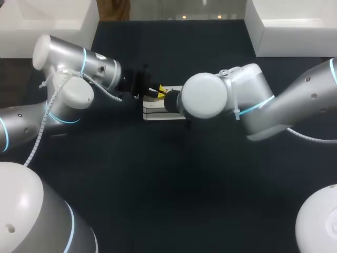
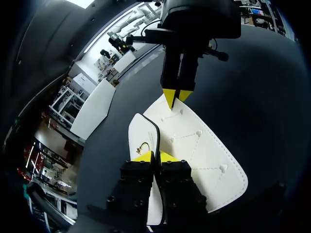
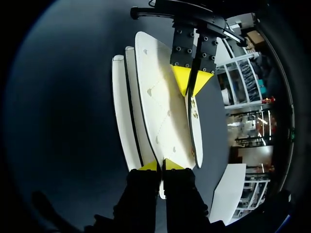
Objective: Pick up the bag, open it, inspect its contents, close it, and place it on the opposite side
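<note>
White bag [image 1: 156,110] at middle of desk [image 1: 174,174], pinched at opposite ends by left end effector [image 2: 155,156] and right end effector [image 3: 159,165]. Grasped, likely opening stage; inspection, closing, placement on opposite side outstanding.

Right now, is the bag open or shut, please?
Apparently open: right tool holds quilted flap apart from clasp panel in left tool.

Dark tabletop [image 1: 174,190], white boxes [image 1: 52,23] [image 1: 295,26] at far corners

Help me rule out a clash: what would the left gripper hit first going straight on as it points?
The white bag pinched in its jaws; beyond that, probably the right gripper facing it.
</note>
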Motion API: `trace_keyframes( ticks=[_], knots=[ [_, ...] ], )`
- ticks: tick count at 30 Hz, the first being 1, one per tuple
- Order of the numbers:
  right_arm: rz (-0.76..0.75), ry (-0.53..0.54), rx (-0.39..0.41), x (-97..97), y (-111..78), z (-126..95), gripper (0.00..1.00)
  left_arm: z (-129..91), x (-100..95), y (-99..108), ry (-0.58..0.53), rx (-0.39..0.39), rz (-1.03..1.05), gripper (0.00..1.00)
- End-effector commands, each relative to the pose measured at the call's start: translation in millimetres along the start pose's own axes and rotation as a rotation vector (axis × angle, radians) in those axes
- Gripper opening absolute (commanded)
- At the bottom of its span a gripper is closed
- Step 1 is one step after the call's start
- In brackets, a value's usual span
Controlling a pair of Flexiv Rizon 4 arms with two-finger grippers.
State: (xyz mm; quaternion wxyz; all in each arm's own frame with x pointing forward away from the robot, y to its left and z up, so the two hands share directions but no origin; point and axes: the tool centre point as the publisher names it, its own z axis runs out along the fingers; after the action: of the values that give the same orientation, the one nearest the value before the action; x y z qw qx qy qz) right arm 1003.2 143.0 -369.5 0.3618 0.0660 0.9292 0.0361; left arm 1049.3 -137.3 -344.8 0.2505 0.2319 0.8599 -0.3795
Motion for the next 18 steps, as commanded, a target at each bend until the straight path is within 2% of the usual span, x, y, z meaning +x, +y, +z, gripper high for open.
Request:
trace_keyframes(
  ticks=[1,10,18],
  knots=[
    [0.003,0.006,0.000,0.1,0.5,3,0.00,2,2.6,2,-0.006,0.007,0.003,0.00],
    [0.012,0.006,0.001,0.7,0.1,3,0.00,1,4.5,-5,-0.019,0.018,0.040,0.00],
    [0.012,0.006,0.001,0.7,0.1,3,0.00,7,14.6,-6,0.010,0.003,0.051,0.00]
  ],
)
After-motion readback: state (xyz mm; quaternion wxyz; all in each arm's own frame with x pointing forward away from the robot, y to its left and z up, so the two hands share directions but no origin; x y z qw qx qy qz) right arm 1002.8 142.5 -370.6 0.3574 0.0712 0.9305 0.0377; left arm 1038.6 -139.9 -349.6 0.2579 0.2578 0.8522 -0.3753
